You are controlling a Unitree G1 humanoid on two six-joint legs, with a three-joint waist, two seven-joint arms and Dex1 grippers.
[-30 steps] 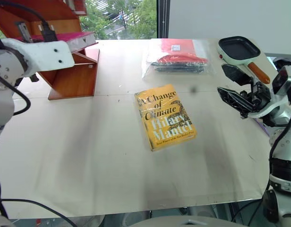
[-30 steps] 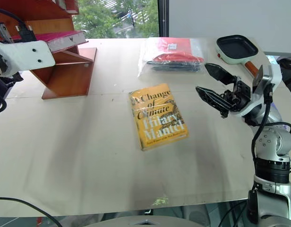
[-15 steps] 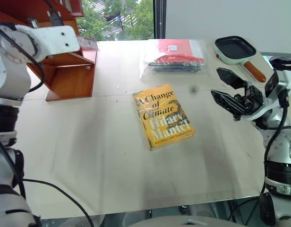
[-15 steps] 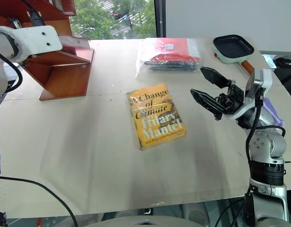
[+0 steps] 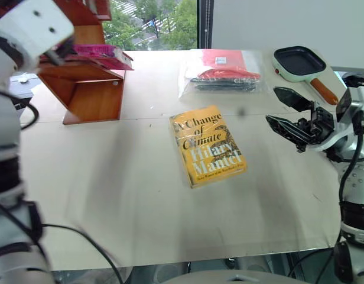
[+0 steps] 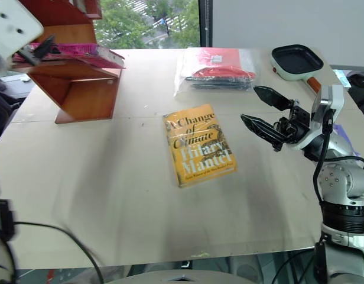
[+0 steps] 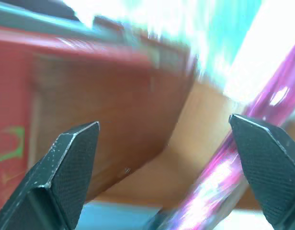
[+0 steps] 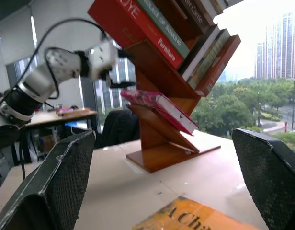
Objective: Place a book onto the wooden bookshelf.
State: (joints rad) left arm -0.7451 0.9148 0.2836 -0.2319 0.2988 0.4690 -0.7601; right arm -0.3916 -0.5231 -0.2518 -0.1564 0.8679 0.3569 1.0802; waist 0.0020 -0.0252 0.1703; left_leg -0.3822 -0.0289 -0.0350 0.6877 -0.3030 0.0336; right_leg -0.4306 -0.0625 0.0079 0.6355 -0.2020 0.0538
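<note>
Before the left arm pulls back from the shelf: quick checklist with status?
1. Pink book lying on the wooden bookshelf: ok.
2. Left gripper open, fingers apart: ok.
3. Left gripper free of the book: cannot tell; the book runs close by one finger.
4. Book settled: not ok; one end juts past the shelf edge.
5. Right gripper open, empty, above the table: ok.
6. Yellow book flat on the table, apart from both arms: ok.

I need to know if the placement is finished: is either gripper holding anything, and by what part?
Nothing is held. The left gripper is open beside the book lying on the wooden bookshelf; the right gripper is open over the table.
</note>
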